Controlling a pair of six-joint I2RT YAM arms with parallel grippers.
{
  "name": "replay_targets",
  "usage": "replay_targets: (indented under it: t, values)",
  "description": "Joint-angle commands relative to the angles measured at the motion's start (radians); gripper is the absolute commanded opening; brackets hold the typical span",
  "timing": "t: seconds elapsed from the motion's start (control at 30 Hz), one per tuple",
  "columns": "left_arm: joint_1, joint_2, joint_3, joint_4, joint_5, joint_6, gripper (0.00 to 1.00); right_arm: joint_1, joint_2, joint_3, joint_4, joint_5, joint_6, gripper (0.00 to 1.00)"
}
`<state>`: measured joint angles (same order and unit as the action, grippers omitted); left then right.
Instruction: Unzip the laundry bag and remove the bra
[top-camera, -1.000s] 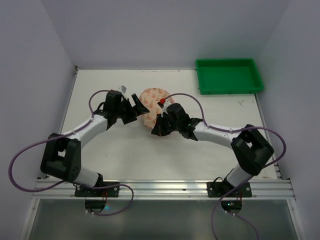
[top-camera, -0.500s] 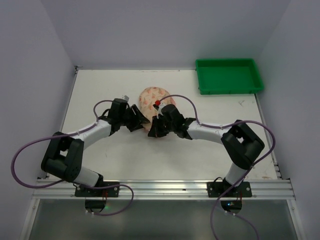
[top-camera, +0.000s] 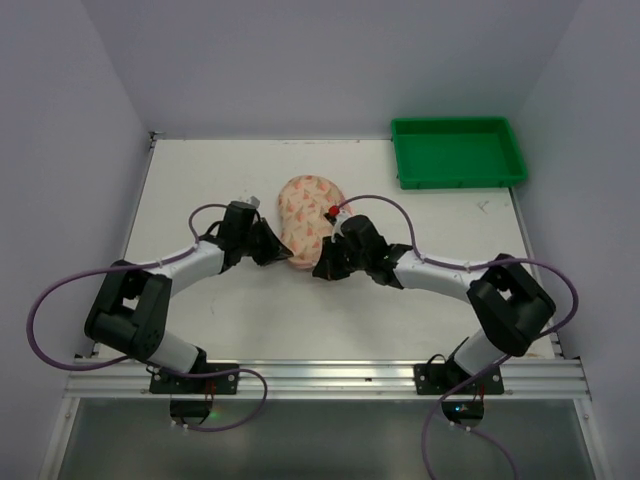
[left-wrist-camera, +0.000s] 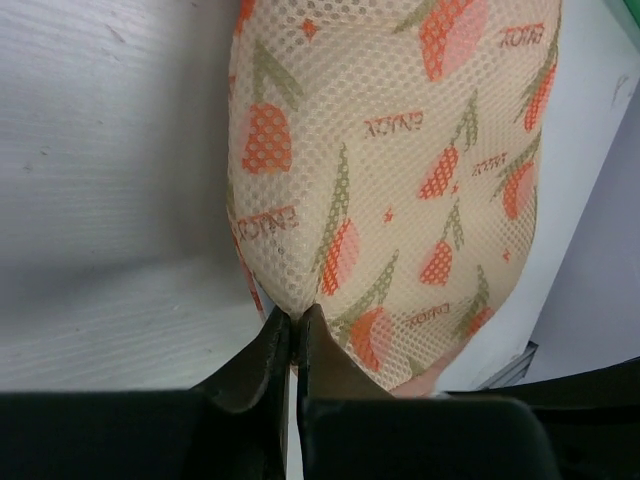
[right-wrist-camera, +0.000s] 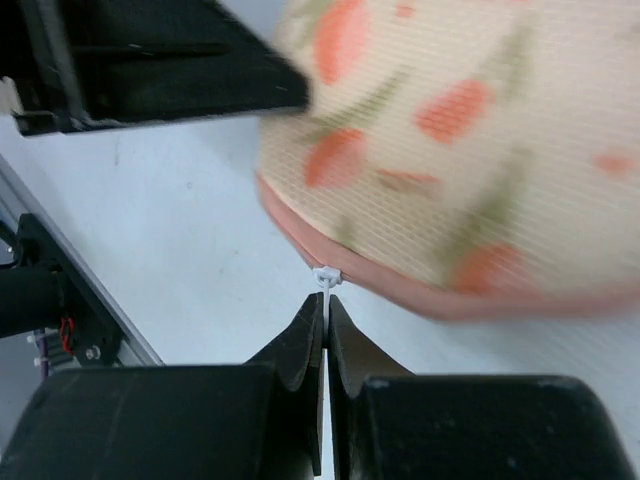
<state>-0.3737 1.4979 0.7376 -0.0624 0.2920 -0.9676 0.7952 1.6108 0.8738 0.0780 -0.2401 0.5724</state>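
The laundry bag lies mid-table, cream mesh with orange-red leaf print and a pink zip rim. At the bag's left near edge, my left gripper is shut, pinching a fold of the mesh between its fingertips. My right gripper sits at the bag's near side, shut on the small white zip pull, which stands just above its fingertips. The bra is hidden; the bag looks closed where I can see it.
A green plastic tray stands at the back right of the white table. Grey walls enclose the table on three sides. The left arm's dark body shows at the upper left of the right wrist view.
My left gripper has moved in to the bag's left edge and shut on the mesh. The right arm has shifted slightly right, still holding the zip pull, and the bag has hardly moved.
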Motion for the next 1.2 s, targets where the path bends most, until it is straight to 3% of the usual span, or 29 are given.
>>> replay_targets:
  t: [0.0, 0.07, 0.2, 0.43, 0.53, 0.57, 0.63, 0.7, 0.73, 0.83, 0.97, 1.17]
  values:
    - [0.064, -0.007, 0.017, -0.042, -0.06, 0.124, 0.0, -0.092, -0.136, -0.09, -0.032, 0.044, -0.039, 0.0]
    - [0.091, 0.002, 0.037, -0.073, -0.05, 0.2, 0.0, -0.164, -0.175, -0.146, -0.061, 0.051, -0.049, 0.0]
    - [0.128, 0.048, 0.12, -0.108, -0.01, 0.314, 0.0, -0.191, -0.236, -0.165, -0.118, 0.081, -0.108, 0.0]
    - [0.128, 0.246, 0.364, -0.1, 0.108, 0.339, 0.0, -0.082, -0.123, -0.066, -0.084, -0.002, -0.048, 0.0]
    - [0.13, 0.265, 0.425, -0.103, 0.121, 0.302, 0.25, -0.005, -0.028, 0.037, -0.047, -0.03, -0.008, 0.0]
    - [0.13, 0.26, 0.431, -0.103, 0.119, 0.294, 0.45, 0.001, -0.006, 0.08, -0.028, -0.039, 0.026, 0.0]
    - [0.133, 0.222, 0.422, -0.126, 0.096, 0.277, 0.74, 0.01, 0.029, 0.117, -0.011, -0.047, 0.059, 0.0]
    - [0.14, 0.185, 0.402, -0.166, 0.043, 0.271, 0.95, 0.013, 0.069, 0.155, 0.005, -0.038, 0.104, 0.0]
    - [0.145, 0.139, 0.366, -0.2, 0.023, 0.262, 0.98, 0.015, 0.078, 0.165, 0.009, -0.03, 0.112, 0.0]
    - [0.151, 0.012, 0.214, -0.183, -0.024, 0.195, 1.0, 0.018, 0.104, 0.198, 0.009, -0.024, 0.121, 0.0]
    - [0.124, -0.129, 0.015, -0.084, 0.025, 0.052, 1.0, 0.029, 0.124, 0.215, 0.028, -0.034, 0.123, 0.0]
    - [0.015, -0.151, -0.037, 0.041, 0.033, -0.039, 0.94, 0.047, 0.153, 0.234, 0.034, -0.039, 0.116, 0.0]
